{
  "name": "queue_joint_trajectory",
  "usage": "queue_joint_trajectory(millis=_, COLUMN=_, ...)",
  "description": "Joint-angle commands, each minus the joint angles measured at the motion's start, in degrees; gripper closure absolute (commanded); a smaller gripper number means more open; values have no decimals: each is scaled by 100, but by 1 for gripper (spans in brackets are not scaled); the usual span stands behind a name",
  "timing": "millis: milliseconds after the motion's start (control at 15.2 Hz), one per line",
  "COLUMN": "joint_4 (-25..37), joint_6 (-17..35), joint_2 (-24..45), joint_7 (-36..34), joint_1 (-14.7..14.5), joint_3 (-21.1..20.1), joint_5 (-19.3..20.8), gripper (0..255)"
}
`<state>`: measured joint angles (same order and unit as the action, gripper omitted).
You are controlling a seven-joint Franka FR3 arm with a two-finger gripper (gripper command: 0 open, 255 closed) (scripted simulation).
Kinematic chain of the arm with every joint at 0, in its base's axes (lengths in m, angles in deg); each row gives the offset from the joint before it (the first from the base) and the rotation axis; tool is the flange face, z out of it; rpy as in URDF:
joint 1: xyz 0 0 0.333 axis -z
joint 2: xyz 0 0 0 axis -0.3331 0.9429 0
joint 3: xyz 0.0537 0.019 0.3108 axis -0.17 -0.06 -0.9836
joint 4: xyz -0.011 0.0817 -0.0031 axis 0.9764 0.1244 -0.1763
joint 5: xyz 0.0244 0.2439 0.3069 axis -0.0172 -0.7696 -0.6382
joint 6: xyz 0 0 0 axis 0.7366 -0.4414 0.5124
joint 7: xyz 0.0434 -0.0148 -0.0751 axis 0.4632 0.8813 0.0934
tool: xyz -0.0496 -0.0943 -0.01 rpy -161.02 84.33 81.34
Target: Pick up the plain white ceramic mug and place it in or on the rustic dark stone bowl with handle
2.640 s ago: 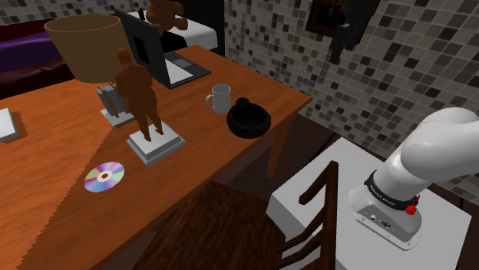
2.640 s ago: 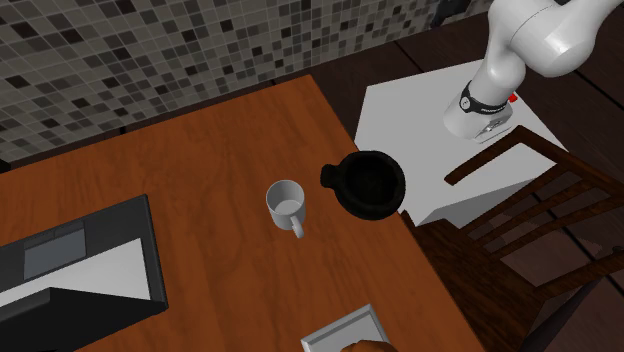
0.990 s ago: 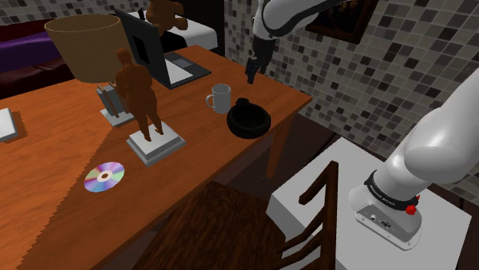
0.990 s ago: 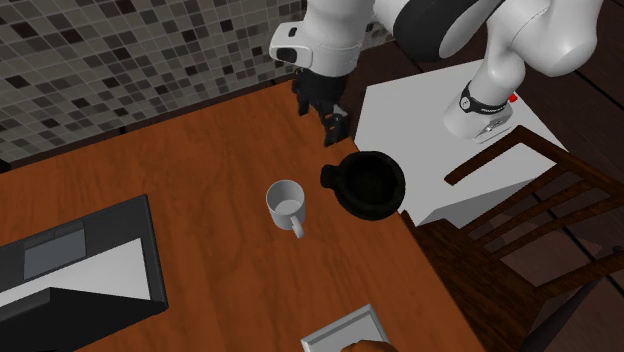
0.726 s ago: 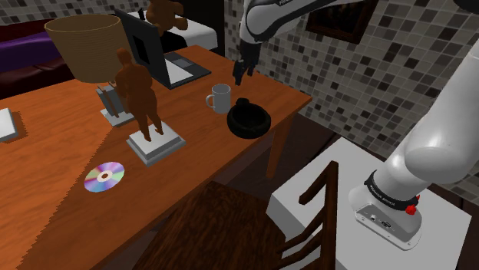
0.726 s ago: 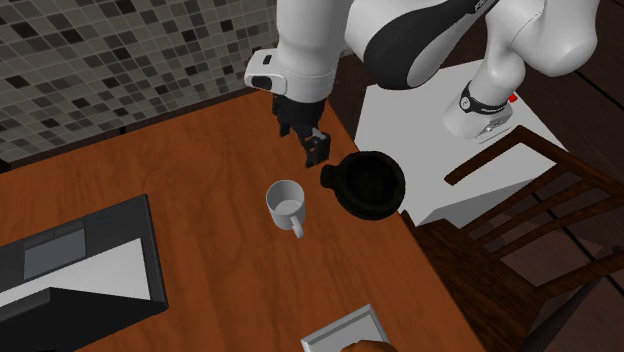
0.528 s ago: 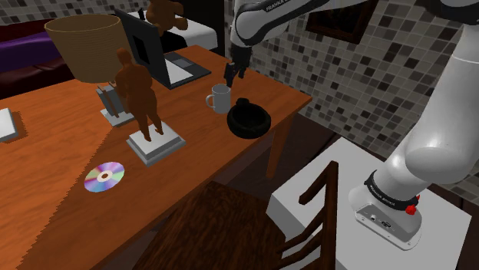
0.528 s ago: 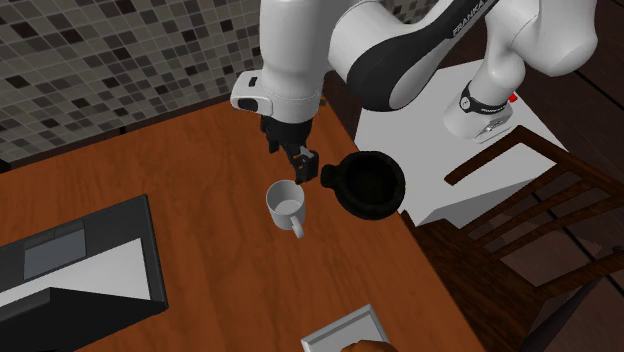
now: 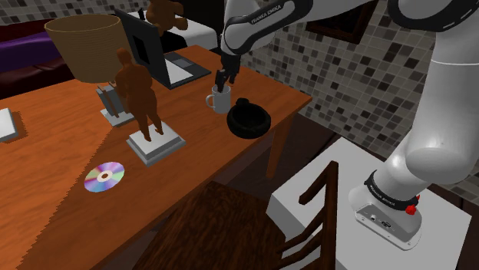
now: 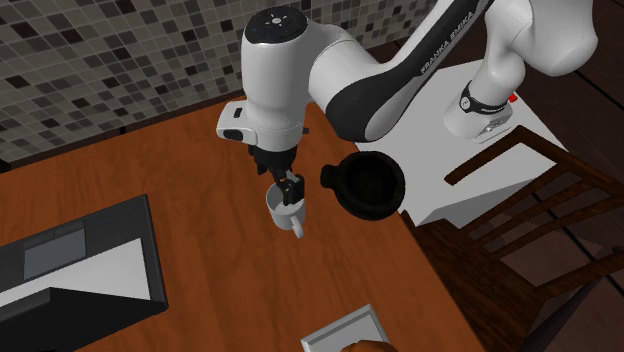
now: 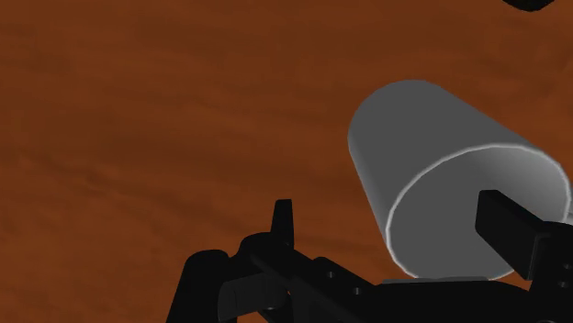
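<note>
One upright white mug (image 10: 283, 212), apparently empty inside.

We see 1 reddish-brown wooden table (image 9: 61, 161). Near its corner 1 plain white cylindrical mug (image 9: 219, 100) stands upright on the wood, just beside 1 black round bowl with a stubby handle (image 9: 249, 120); the 2 do not touch. Behind them sits 1 open black laptop (image 9: 157, 57). Towards the middle stand 1 brown human figurine on a square grey base (image 9: 138, 88) and 1 lamp with a tan drum shade (image 9: 84, 46). 1 shiny rainbow disc (image 9: 104, 177) lies flat, and 1 flat white object (image 9: 6, 123) sits at the shoulder view's left edge
</note>
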<state>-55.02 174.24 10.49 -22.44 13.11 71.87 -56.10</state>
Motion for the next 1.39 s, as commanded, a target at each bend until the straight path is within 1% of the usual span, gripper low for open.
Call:
queue_joint_trajectory(millis=0, joint_4=-18, joint_6=127, joint_2=107, joint_7=-12, joint_1=-14, joint_3=1, joint_5=12, gripper=0)
queue_joint_trajectory(millis=66, joint_4=-24, joint_6=213, joint_2=187, joint_7=-18, joint_1=-22, joint_3=4, joint_5=20, gripper=0)
queue_joint_trajectory(millis=594, joint_4=-24, joint_6=213, joint_2=187, joint_7=-18, joint_1=-22, joint_3=4, joint_5=20, gripper=0)
queue_joint_trajectory(millis=660, joint_4=-24, joint_6=213, joint_2=187, joint_7=-18, joint_1=-22, joint_3=4, joint_5=20, gripper=255)
queue_joint_trajectory(millis=1254, joint_4=-24, joint_6=213, joint_2=187, joint_7=-18, joint_1=-22, joint_3=4, joint_5=20, gripper=255)
queue_joint_trajectory(millis=1320, joint_4=1, joint_6=150, joint_2=149, joint_7=-18, joint_1=-20, joint_3=2, joint_5=17, gripper=255)
